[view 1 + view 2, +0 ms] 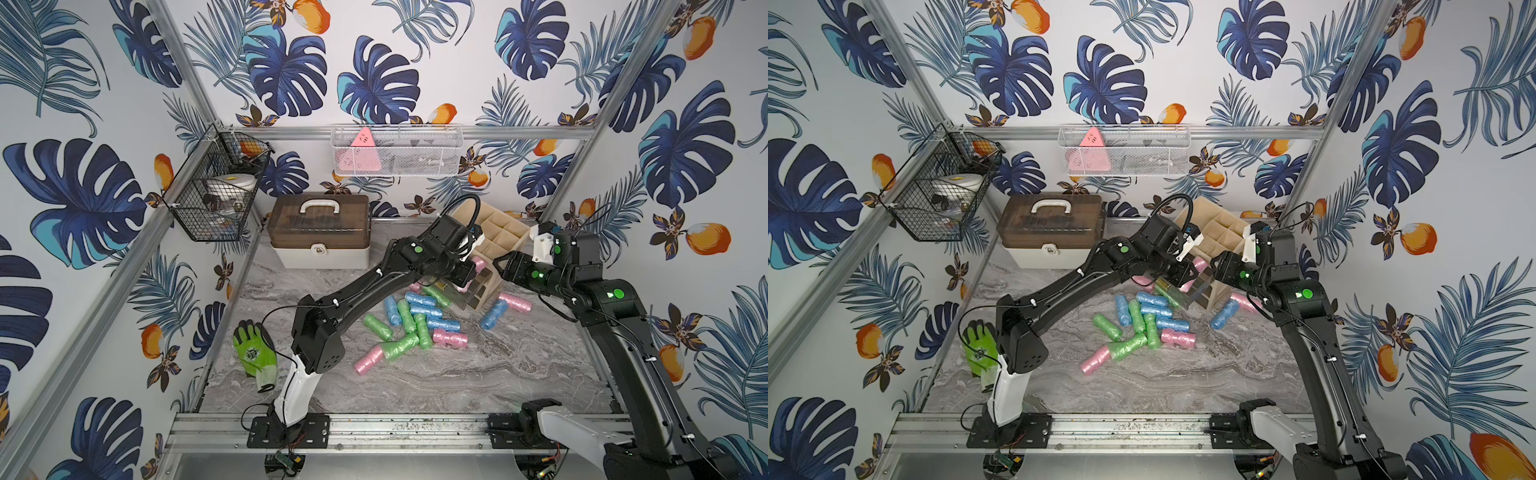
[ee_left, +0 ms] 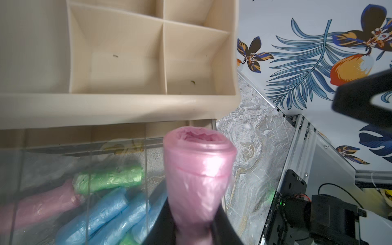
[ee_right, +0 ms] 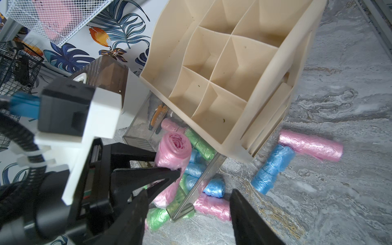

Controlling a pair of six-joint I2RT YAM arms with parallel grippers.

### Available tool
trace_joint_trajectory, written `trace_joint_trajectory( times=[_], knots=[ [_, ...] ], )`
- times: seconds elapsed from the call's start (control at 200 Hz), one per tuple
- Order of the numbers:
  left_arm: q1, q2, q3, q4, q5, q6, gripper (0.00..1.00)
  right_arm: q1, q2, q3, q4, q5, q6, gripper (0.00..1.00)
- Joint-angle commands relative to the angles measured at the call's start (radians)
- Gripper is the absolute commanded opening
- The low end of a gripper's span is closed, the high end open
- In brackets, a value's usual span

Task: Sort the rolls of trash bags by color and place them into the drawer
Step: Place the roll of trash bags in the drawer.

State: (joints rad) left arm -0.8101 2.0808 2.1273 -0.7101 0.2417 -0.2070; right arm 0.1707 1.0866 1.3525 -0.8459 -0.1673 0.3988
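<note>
Over the marble counter, the left tool is clamped on a pink roll at the clear drawer, while the right tool stands apart, empty.

Nothing reads clearly: the white code on the black plate, well apart from the left gripper, is blurred.

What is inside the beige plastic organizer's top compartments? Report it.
The beige plastic organizer shows bare compartment floors holding only tiny dark specks, nothing else. Dividers hide the farthest floors.
</note>
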Motion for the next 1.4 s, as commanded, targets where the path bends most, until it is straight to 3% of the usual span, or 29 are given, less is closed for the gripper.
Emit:
trace_joint_trajectory(
  times=[0.0,0.225,0.365,0.485,0.695,0.78,0.866,0.971,1.171,1.271,1.396],
  knots=[
    [0.001,-0.004,-0.026,0.009,-0.007,0.021,0.24,0.0,0.003,0.004,0.008,-0.007,-0.014,0.63],
    [0.002,0.034,0.015,-0.02,-0.002,0.025,0.31,-0.001,0.011,0.001,0.019,-0.015,-0.009,0.63],
    [0.002,0.047,0.033,-0.023,-0.004,0.026,0.52,-0.001,0.013,-0.001,0.021,-0.011,-0.011,0.63],
    [0.001,0.041,0.035,-0.01,0.0,0.022,0.58,-0.001,0.019,0.0,0.022,-0.016,-0.009,0.63],
    [0.001,0.003,0.033,-0.011,-0.02,0.021,0.59,0.0,0.025,0.0,0.025,-0.014,-0.003,0.63],
    [0.003,-0.038,0.013,-0.011,-0.048,0.021,0.59,-0.001,0.022,0.006,0.033,-0.011,0.004,0.69],
    [0.005,-0.094,-0.026,-0.004,-0.078,0.021,0.59,0.0,0.013,0.02,0.037,0.038,0.035,0.79],
    [0.02,-0.175,-0.089,-0.001,-0.115,0.007,0.59,-0.001,0.007,0.042,0.032,0.102,0.075,0.8],
    [0.075,-0.332,-0.249,-0.04,-0.18,-0.033,0.59,-0.001,-0.007,0.037,0.055,0.112,0.1,0.78],
    [0.108,-0.407,-0.349,-0.073,-0.208,-0.061,0.59,-0.001,0.019,0.052,0.042,0.074,0.094,0.78],
    [0.124,-0.506,-0.49,-0.116,-0.253,-0.081,0.62,-0.001,0.079,0.095,0.005,-0.075,0.004,0.76]
  ],
)
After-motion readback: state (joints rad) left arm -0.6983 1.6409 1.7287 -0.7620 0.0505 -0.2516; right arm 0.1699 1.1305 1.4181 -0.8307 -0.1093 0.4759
